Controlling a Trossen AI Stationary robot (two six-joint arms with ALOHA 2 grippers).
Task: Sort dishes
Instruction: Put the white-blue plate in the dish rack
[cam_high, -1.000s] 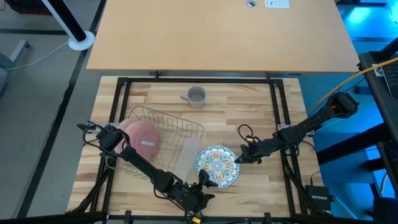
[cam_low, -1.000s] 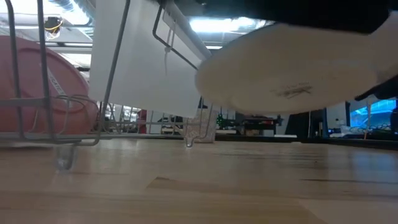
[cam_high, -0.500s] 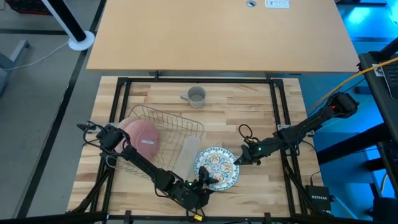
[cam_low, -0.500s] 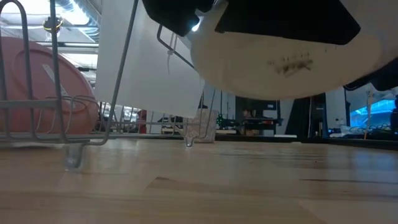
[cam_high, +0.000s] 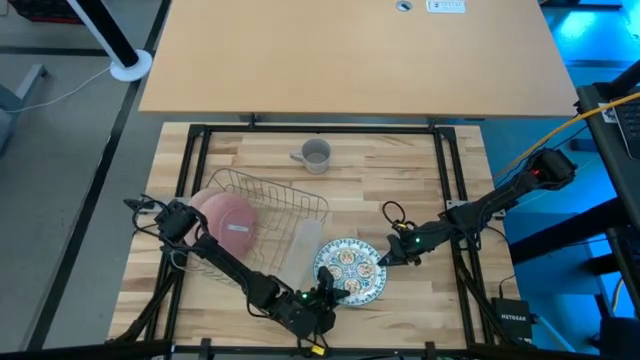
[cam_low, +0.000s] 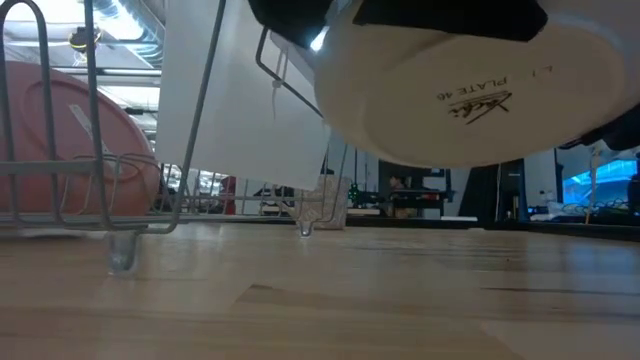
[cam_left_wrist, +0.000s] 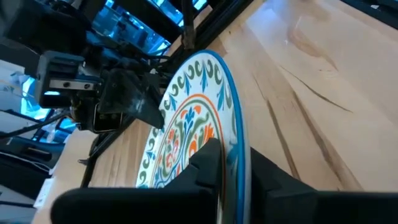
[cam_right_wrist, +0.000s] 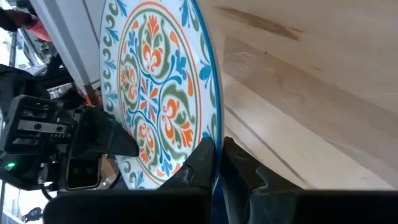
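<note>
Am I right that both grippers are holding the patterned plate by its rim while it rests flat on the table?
Not quite: the patterned plate is lifted clear of the table, as the low view shows, with its white underside well above the wood. The rest holds: the left gripper and the right gripper each clamp its rim.

Readable on the white underside of the plate, printed upside down next to a scribbly signature-style logo: "PLATE 46" plus a couple of characters too small to make out. Over on the black box past the table's right edge: "NETGEAR". White label at the far desk's edge: unreadable.
</note>
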